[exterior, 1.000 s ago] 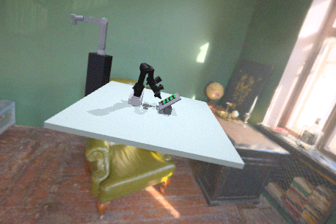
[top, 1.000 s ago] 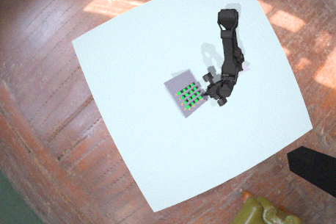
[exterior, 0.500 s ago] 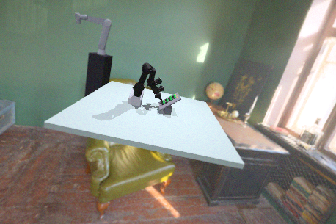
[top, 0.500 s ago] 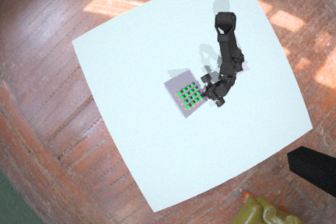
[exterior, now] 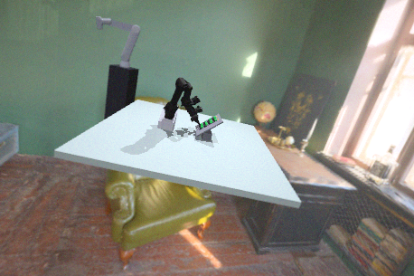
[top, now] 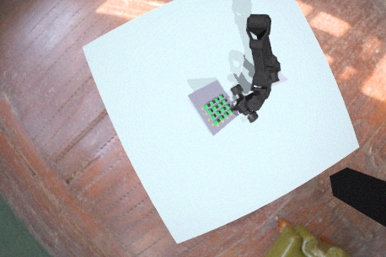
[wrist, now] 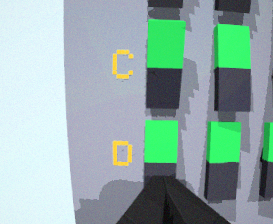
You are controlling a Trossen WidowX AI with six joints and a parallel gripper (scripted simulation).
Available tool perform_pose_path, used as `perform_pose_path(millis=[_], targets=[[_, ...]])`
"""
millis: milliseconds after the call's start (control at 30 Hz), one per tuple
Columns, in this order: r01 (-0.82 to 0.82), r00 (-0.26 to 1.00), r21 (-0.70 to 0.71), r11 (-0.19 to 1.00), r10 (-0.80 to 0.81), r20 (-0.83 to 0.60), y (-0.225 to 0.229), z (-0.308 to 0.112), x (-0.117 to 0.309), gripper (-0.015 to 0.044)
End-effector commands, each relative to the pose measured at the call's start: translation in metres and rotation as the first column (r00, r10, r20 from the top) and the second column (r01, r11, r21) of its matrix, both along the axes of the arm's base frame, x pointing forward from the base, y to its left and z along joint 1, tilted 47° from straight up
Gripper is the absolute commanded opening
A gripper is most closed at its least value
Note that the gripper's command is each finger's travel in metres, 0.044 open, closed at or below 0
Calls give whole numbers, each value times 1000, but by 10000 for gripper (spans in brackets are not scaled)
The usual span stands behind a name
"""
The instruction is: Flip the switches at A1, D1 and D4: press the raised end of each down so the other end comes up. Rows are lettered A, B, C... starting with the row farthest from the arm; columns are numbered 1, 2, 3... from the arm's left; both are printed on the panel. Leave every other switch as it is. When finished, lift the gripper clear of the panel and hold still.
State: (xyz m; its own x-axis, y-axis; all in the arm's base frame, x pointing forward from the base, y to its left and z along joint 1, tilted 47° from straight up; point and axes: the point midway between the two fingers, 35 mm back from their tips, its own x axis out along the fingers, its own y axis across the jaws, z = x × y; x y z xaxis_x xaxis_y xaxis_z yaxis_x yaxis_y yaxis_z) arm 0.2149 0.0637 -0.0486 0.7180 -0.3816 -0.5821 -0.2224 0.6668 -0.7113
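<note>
The tilted grey panel (top: 204, 93) (wrist: 92, 100) bears rows of green-and-black switches. My gripper (top: 234, 113) (exterior: 199, 123) (wrist: 161, 185) is shut and empty. Its tips are at switch D1 (wrist: 161, 142), over the black near end, and hide part of it; contact cannot be told. The green far half of D1 shows. Switch A1 (top: 216, 123) is at the panel's far corner on the column 1 side, and switch D4 (top: 221, 97) is at the other end of the near row. Both are out of the wrist view, and their tilt is too small to tell.
Switch C1 (wrist: 165, 45) lies just beyond D1, and switch D2 (wrist: 224, 142) is close on its right. The panel stands on a pale table (top: 168, 157) (exterior: 136, 146). The arm's shadow falls across the panel's near edge.
</note>
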Motion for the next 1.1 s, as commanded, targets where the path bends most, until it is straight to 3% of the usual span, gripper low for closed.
perform_pose_path(millis=[0,1067], targets=[[-4,1000,-3,1000,4,-7,-1,-1,-1,0],[-4,1000,-4,1000,4,-7,-2,-3,1,0]])
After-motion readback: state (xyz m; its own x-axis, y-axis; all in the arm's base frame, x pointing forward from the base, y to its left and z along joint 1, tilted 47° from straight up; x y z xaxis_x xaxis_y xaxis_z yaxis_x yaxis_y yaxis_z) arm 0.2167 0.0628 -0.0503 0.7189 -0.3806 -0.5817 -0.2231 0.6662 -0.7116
